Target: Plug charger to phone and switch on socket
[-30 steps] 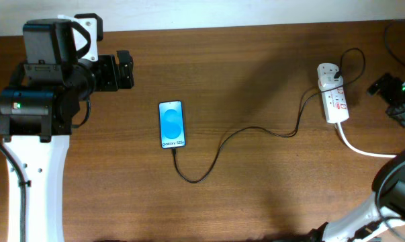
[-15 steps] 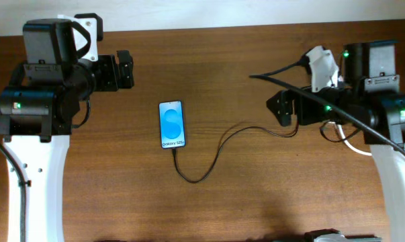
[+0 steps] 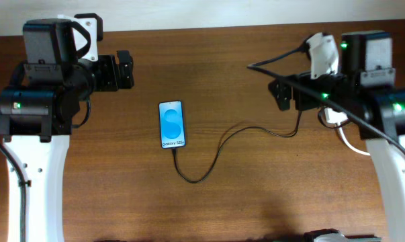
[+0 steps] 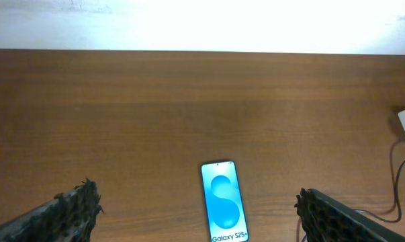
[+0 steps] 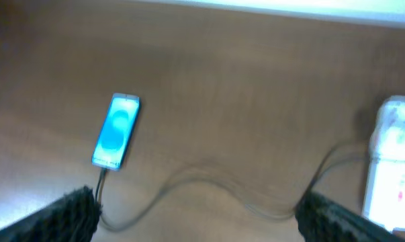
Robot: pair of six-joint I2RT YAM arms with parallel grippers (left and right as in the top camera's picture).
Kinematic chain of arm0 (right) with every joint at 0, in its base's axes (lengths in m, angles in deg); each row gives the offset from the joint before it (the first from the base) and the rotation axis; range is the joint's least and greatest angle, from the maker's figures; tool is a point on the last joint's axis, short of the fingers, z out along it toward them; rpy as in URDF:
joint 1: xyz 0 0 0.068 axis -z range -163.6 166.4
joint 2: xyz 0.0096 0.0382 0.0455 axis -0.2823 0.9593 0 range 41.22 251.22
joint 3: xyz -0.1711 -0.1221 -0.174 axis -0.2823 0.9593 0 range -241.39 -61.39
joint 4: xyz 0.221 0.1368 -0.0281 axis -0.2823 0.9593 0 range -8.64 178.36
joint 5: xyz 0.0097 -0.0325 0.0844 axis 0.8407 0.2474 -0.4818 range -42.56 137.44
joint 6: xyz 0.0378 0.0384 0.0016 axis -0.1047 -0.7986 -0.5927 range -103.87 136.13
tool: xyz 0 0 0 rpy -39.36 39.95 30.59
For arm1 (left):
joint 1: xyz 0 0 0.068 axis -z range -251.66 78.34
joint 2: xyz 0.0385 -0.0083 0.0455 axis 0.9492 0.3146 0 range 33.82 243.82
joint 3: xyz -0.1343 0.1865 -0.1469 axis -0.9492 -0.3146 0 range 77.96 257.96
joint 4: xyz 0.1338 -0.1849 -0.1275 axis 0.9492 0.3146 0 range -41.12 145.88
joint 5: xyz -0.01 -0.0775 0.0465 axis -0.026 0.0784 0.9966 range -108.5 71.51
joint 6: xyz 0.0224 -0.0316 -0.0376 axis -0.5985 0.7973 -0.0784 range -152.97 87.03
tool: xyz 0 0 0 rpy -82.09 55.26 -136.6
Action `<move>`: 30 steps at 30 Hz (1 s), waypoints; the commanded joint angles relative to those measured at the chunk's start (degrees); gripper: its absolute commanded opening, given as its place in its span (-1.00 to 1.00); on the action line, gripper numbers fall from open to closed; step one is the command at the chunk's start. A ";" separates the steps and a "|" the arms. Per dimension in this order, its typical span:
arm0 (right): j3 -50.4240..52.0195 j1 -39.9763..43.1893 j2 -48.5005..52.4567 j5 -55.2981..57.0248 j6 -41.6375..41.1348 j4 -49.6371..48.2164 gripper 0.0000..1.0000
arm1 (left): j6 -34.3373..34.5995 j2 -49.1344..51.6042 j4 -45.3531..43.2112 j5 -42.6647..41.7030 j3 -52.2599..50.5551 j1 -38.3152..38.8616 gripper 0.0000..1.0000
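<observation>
The bench (image 3: pixel 242 202) carried everything, and both grippers hung above it with nothing in hand. The left gripper (image 3: pixel 125 69) hovered at the left side, well apart from the work, its jaws spread wide with the phone showing between them in its wrist view. The right gripper (image 3: pixel 281 96) sat near the right end, its jaws likewise apart and empty. The socket (image 5: pixel 390 161) lay at the right edge of the bench, largely hidden from overhead, and the right wrist view was too blurred to show whether any switch was on — so that step could not be called done. The phone (image 3: pixel 172 124) lay flat near the middle, its screen lit blue. The charger (image 3: pixel 256 130) ran from the socket's side in a loose loop to the phone's lower edge, where its connector tip (image 3: pixel 173 149) appeared seated — on that judgement the plugging looked finished, and the switching was the likely part left.
</observation>
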 commanded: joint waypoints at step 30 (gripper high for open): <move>96.74 -0.26 -77.68 12.72 -0.09 -60.17 0.97 | -0.31 -0.33 -0.09 0.42 0.68 -0.13 0.99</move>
